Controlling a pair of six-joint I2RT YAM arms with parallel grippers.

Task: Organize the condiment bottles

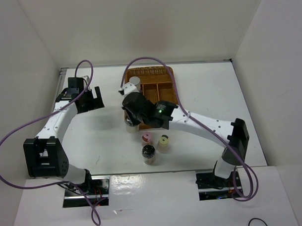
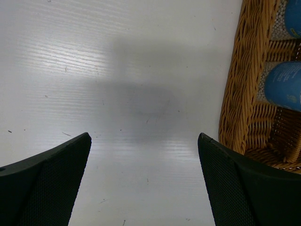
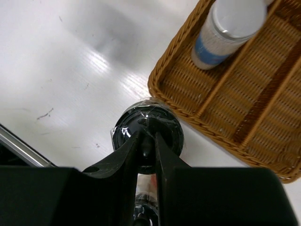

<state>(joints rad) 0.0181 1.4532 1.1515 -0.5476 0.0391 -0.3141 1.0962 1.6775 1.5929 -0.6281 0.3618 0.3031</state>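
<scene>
1. Dark-capped bottle (image 3: 149, 126): clear body and round black cap, seen from above, at the near-left corner of the wicker tray (image 3: 244, 117).
2. Right gripper (image 3: 147, 142): fingers drawn almost together directly over that cap; whether they pinch it cannot be told.
3. Left gripper (image 2: 143, 188): spread wide, left of the tray, well apart from the bottle.

From above, the right arm (image 1: 201, 122) covers the tray's (image 1: 176, 92) near-left corner and part of the cap of a bottle (image 1: 130, 124) beside it. In the left wrist view two blue-labelled bottles (image 2: 284, 84) run off the right edge (lids unseen). The right fingers (image 3: 122, 160) mask the dark cap's (image 3: 123, 128) middle; whether they pinch it can't be told
</scene>
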